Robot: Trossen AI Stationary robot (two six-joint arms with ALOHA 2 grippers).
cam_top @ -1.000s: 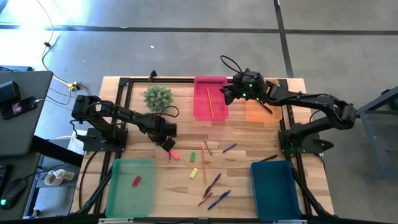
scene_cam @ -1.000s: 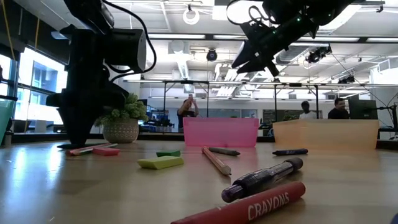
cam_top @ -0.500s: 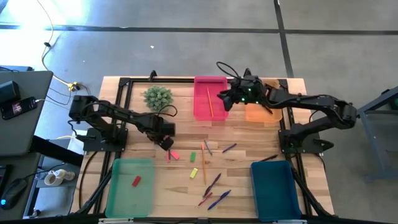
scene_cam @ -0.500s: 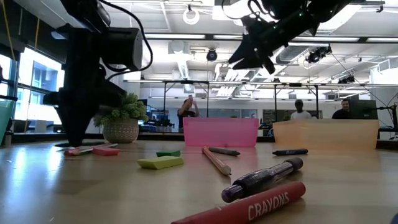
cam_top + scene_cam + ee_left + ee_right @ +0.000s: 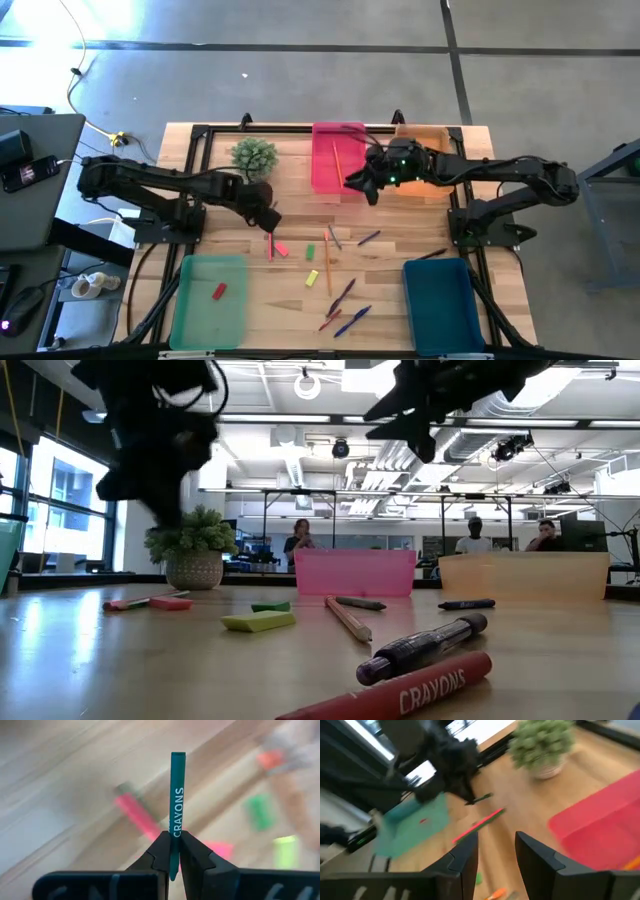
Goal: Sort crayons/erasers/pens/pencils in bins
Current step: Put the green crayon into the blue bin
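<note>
1. Lying nearest you in the low view are a red crayon [image 5: 395, 690] and a dark pen [image 5: 424, 646], with a pencil [image 5: 347, 618] and a yellow eraser [image 5: 258, 621] just beyond them on the table [image 5: 90, 660].
2. Your left gripper [image 5: 171, 851] is clenched on a teal crayon [image 5: 176, 802], which stands up from between the fingers; from above, that gripper [image 5: 268, 219] hangs over the table's left-middle, just beside a red eraser [image 5: 282, 249] and a red stick [image 5: 269, 249].
3. Your light green bin [image 5: 187, 300] at the near left corner holds one red eraser [image 5: 219, 291]; the dark teal bin [image 5: 416, 305] sits at the near right.
4. Loose sticks and a green eraser [image 5: 311, 251] lie scattered between those two bins.
5. Your right gripper [image 5: 358, 184] hovers at the pink bin's [image 5: 320, 170] near right corner, fingers [image 5: 536, 859] spread apart and holding nothing.
6. An orange pencil [image 5: 337, 163] lies inside the pink bin; the orange bin [image 5: 428, 135] beside it is mostly hidden by the right arm, so its contents are probably not readable.
7. A potted plant [image 5: 254, 156] stands left of the pink bin.
</note>
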